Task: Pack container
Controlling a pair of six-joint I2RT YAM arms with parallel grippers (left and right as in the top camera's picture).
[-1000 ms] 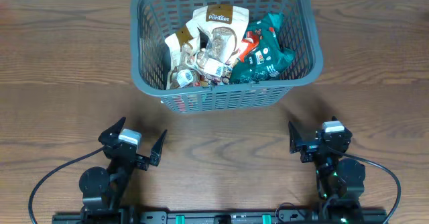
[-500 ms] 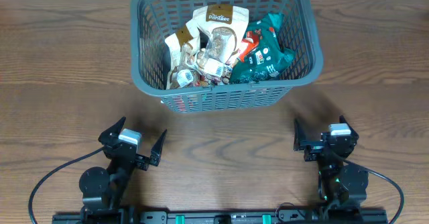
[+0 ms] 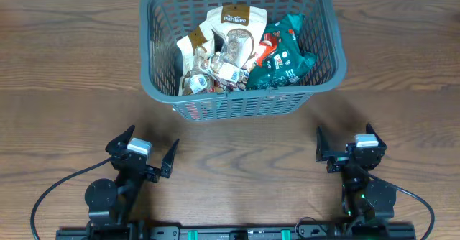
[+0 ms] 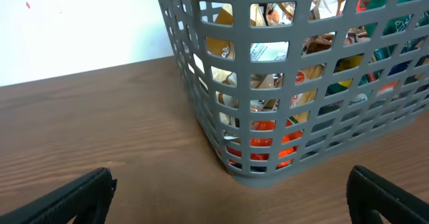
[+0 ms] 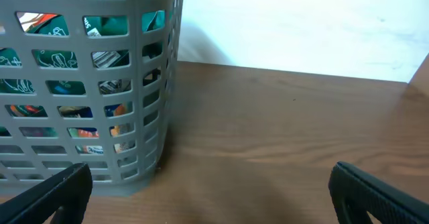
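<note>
Left end effector (image 4: 229, 177) fingers (image 4: 74, 197) in full view

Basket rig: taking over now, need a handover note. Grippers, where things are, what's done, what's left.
Left gripper: open, empty, low near the table's front edge.
Right gripper: open, empty, same on its side.
Large dark grey slotted plastic basket: upright at the far centre of the brown wooden table.
Inside it: white-and-tan pouch, clear snack packet, teal packet and smaller ones, piled together.
Done: every packet in view is in the basket.
Left: probably nothing to pack; confirm no more items are due.
</note>
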